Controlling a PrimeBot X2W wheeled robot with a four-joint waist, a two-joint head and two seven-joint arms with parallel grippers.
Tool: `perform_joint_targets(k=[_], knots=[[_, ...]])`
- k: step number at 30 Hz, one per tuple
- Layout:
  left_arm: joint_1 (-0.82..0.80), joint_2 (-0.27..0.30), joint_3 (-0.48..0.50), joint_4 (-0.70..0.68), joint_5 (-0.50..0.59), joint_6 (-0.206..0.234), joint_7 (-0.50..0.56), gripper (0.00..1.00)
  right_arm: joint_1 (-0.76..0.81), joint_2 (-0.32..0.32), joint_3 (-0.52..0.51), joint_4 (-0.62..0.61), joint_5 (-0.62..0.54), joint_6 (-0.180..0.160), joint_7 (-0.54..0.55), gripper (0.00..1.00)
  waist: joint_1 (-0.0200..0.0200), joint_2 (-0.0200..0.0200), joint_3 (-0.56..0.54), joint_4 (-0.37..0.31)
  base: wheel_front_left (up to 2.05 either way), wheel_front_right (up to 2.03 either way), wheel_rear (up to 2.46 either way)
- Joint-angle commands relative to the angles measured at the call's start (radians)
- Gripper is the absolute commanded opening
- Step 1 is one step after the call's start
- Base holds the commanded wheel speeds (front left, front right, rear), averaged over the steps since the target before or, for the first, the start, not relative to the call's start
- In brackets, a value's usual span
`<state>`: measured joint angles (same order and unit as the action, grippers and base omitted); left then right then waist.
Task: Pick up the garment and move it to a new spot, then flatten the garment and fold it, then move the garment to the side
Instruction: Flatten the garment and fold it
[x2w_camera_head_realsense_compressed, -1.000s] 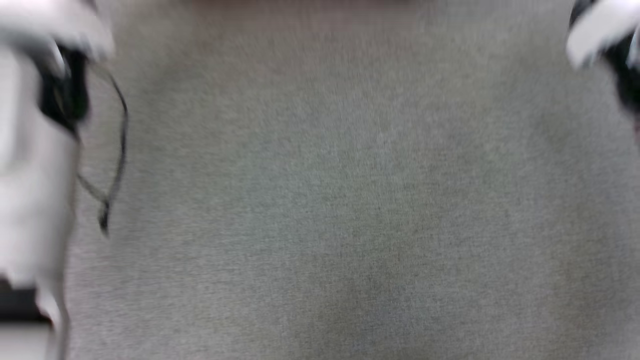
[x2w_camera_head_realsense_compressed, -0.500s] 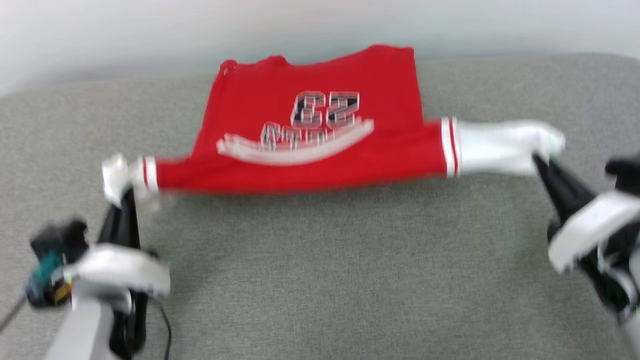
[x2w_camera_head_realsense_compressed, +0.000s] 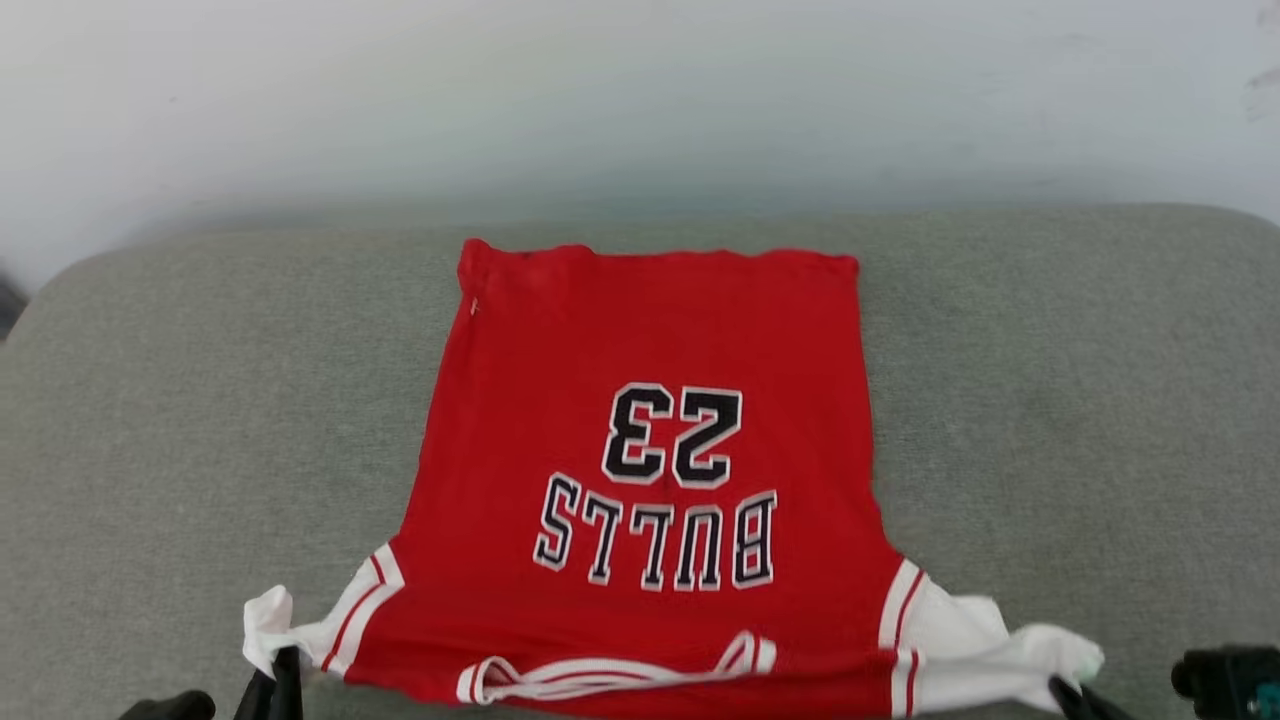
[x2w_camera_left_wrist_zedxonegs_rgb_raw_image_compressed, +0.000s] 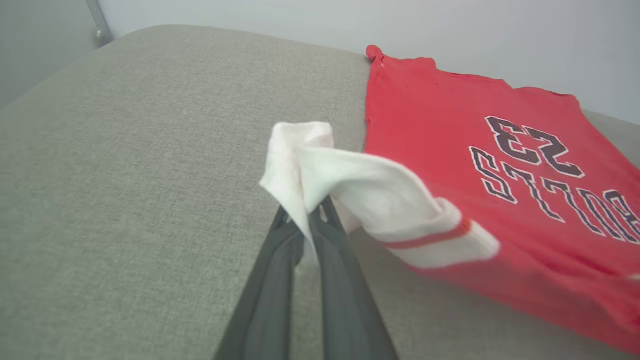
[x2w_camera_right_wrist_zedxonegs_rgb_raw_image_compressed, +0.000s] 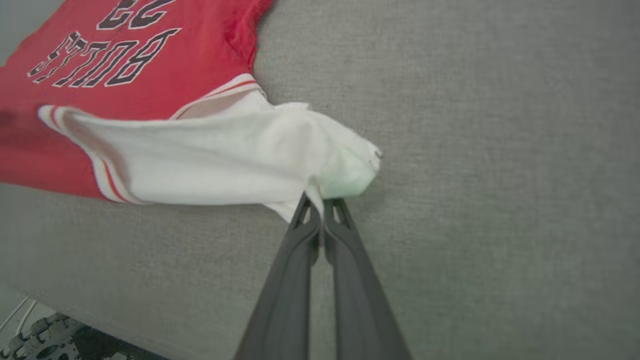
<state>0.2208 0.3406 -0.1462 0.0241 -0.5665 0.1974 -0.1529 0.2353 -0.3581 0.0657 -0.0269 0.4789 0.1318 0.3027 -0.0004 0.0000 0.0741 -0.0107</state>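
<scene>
Each gripper clamps one sleeve tip of the red jersey-style T-shirt with white sleeves, spread on the grey woven fabric cushion.

You have the shirt lying front up, midway between the cushion's left and right edges. Its hem is close to the far edge and its striped collar is towards the near edge, so the black-and-white "23" and "BULLS" read upside down in the head view. Your left gripper is clenched on the bunched end of the white sleeve towards the near left corner, cloth caught between its two dark fingers. Your right gripper is pinched tight on the other sleeve's end towards the near right corner. Both sleeves are drawn outward from the red body. A pale wall stands behind the far edge.
</scene>
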Motion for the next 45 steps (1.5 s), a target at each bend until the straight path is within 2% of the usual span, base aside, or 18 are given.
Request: perform_joint_targets(k=[1,2,3,4,5,6,11,16,20,24,28,33,36,37,45], knots=[[0.01,0.006,0.007,-0.005,0.0,0.009,0.001,0.0,0.014,0.008,-0.017,-0.006,-0.001,-0.002,0.004,0.0,0.0004,0.0,-0.005,0.006,0.0,0.0,0.0],[0.022,0.004,0.006,-0.015,-0.002,0.013,0.004,0.0,0.038,0.021,-0.026,-0.016,-0.007,-0.002,0.021,0.02,0.0004,0.0,-0.004,0.01,0.0,0.0,0.0],[0.027,0.001,0.004,-0.024,-0.001,0.018,0.004,0.0,0.057,0.027,-0.031,-0.024,-0.019,-0.002,0.037,0.27,0.0004,0.0,-0.002,0.012,0.0,0.0,0.0],[0.031,-0.002,-0.001,-0.031,0.002,0.018,0.004,0.0,0.068,0.044,-0.035,-0.03,-0.011,-0.002,0.051,0.44,0.0004,0.0,-0.003,0.015,0.0,0.0,0.0],[0.034,-0.004,-0.007,-0.037,0.007,0.019,0.004,0.0,0.079,0.056,-0.037,-0.033,-0.007,-0.002,0.066,0.76,0.0004,0.0,-0.004,0.018,0.0,0.0,0.0],[0.033,-0.004,-0.014,-0.04,0.013,0.021,0.005,0.0,0.087,0.055,-0.037,-0.039,-0.014,-0.002,0.077,0.99,0.0004,0.0,-0.004,0.023,0.0,0.0,0.0],[-0.002,-0.009,-0.04,-0.051,0.031,0.007,-0.012,0.0,0.072,0.07,-0.054,-0.087,-0.001,-0.001,0.092,1.0,0.0004,0.0,0.009,0.044,0.0,0.0,0.0],[-0.038,-0.019,-0.062,-0.056,0.052,0.001,-0.032,0.0,-0.04,0.103,-0.16,-0.108,-0.004,-0.001,0.053,1.0,0.0004,0.0,0.039,0.064,0.0,0.0,0.0],[-0.077,-0.029,-0.08,-0.068,0.066,-0.003,-0.046,0.0,-0.22,0.119,-0.219,-0.038,0.001,-0.001,0.044,1.0,0.0004,0.0,0.083,0.081,0.0,0.0,0.0],[-0.13,-0.042,-0.106,-0.081,0.086,-0.017,-0.056,0.0,-0.44,0.086,-0.225,0.101,0.006,-0.001,0.082,1.0,0.0004,0.0,0.143,0.115,0.0,0.0,0.0],[-0.19,-0.063,-0.137,-0.091,0.103,-0.038,-0.072,0.0,-0.654,0.058,-0.211,0.259,0.029,-0.001,0.169,1.0,0.0004,0.0,0.21,0.155,0.0,0.0,0.0],[-0.256,-0.092,-0.174,-0.103,0.124,-0.062,-0.086,0.0,-0.892,0.037,-0.185,0.424,0.01,-0.001,0.338,1.0,0.0004,0.0,0.284,0.203,0.0,0.0,0.0],[-0.293,-0.106,-0.187,-0.109,0.135,-0.075,-0.094,0.0,-1.01,0.044,-0.184,0.499,-0.012,-0.001,0.447,1.0,0.0004,0.0,0.33,0.226,0.0,0.0,0.0],[-0.319,-0.119,-0.2,-0.117,0.143,-0.088,-0.099,0.0,-1.101,0.055,-0.189,0.558,-0.048,-0.001,0.542,1.0,0.0004,0.0,0.365,0.249,0.0,0.0,0.0],[-0.362,-0.145,-0.216,-0.129,0.158,-0.106,-0.107,0.0,-1.212,0.075,-0.226,0.672,-0.155,-0.001,0.674,1.0,0.0004,0.0,0.444,0.293,0.0,0.0,0.0]])
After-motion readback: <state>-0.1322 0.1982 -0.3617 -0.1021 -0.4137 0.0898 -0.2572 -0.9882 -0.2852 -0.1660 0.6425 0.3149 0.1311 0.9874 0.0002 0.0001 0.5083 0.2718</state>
